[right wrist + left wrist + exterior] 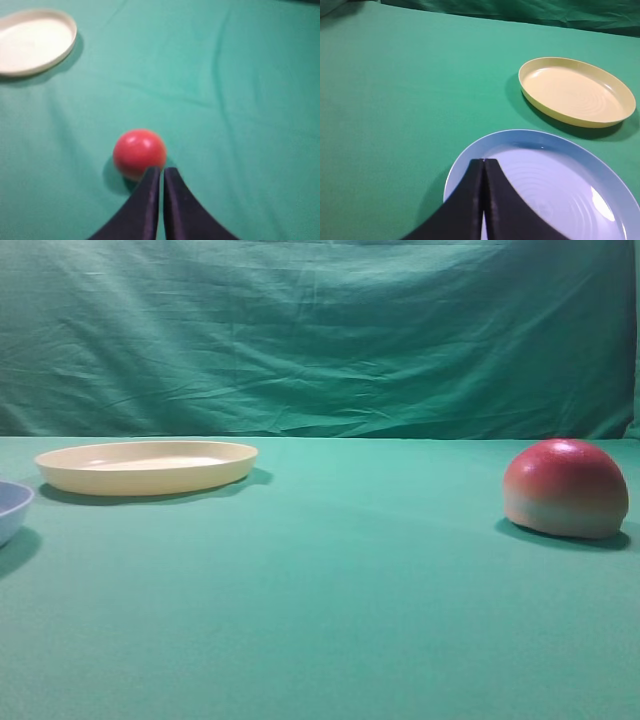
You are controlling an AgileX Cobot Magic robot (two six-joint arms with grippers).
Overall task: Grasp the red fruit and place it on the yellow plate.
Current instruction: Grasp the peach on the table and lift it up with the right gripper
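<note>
Hovering closed, the right end effector (161, 172) overlaps the red fruit (138, 152).

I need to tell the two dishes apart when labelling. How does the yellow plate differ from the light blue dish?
The yellow plate is pale cream-yellow; the light blue dish is pale blue. In the left wrist view the left gripper, its jaws together, hangs above the blue dish, while the yellow plate lies farther off. In the high view the yellow plate shows whole, the blue dish only as an edge at the left border. Both are round, shallow and empty, on the green cloth.
</note>
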